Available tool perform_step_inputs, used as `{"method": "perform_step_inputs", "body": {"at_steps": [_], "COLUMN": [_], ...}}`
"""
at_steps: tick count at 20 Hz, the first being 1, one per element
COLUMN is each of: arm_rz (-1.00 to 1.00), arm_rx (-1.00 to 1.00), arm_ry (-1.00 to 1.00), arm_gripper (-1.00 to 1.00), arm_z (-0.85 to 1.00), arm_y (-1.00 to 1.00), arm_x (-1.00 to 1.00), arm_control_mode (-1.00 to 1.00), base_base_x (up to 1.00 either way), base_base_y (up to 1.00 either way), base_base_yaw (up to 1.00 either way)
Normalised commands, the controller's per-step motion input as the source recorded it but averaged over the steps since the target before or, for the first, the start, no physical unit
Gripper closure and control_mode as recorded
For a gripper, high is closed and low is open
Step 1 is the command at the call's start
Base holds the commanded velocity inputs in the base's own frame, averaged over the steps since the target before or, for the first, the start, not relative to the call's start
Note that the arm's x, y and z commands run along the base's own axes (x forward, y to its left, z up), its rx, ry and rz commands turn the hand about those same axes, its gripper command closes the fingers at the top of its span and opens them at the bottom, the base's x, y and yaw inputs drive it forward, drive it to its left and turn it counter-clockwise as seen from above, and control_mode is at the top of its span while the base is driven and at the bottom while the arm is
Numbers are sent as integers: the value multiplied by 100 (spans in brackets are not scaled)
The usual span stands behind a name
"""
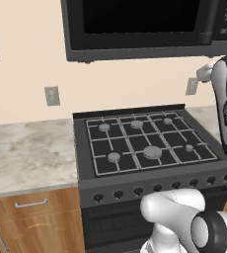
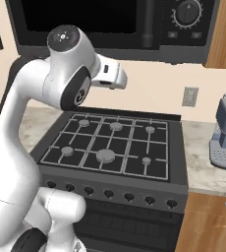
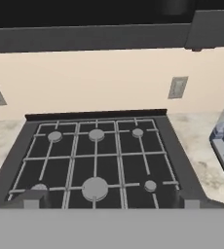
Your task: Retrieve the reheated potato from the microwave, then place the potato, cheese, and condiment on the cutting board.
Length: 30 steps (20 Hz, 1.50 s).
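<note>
The black microwave hangs on the wall above the stove, its dark glass door shut and its round knob at the right. The underside of the microwave runs along the top of the hand view. My gripper is open, its two grey fingertips set wide apart and nothing between them. It hovers over the front of the stove, below the microwave, facing the wall. My hand is raised to just under the microwave's bottom edge. The potato, cheese, condiment and cutting board are out of view.
A black gas stove with several burners sits below, knobs along its front. A grey coffee machine stands on the counter to its right. Marble counter extends left over wooden drawers. Outlets dot the wall.
</note>
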Motion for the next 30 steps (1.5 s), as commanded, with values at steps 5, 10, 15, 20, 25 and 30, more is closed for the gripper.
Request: {"method": "perform_step_inputs", "body": {"at_steps": [5, 10, 15, 20, 25, 30], "arm_rz": [0, 2, 8, 26, 12, 0], "arm_rx": [3, 4, 1, 0, -4, -9], "arm_ry": [-4, -9, -4, -19, -22, -6], "arm_gripper": [-100, -100, -100, -100, -100, -100], "arm_z": [42, 34, 34, 16, 12, 28], "arm_y": [-46, -35, -13, -7, -11, 0], "arm_x": [0, 15, 29, 17, 22, 39], "arm_control_mode": [-100, -100, -100, -100, -100, -100], "base_base_x": [0, 0, 0, 0, 0, 0], "base_base_y": [0, 0, 0, 0, 0, 0], "base_base_yaw": [0, 0, 0, 0, 0, 0]}}
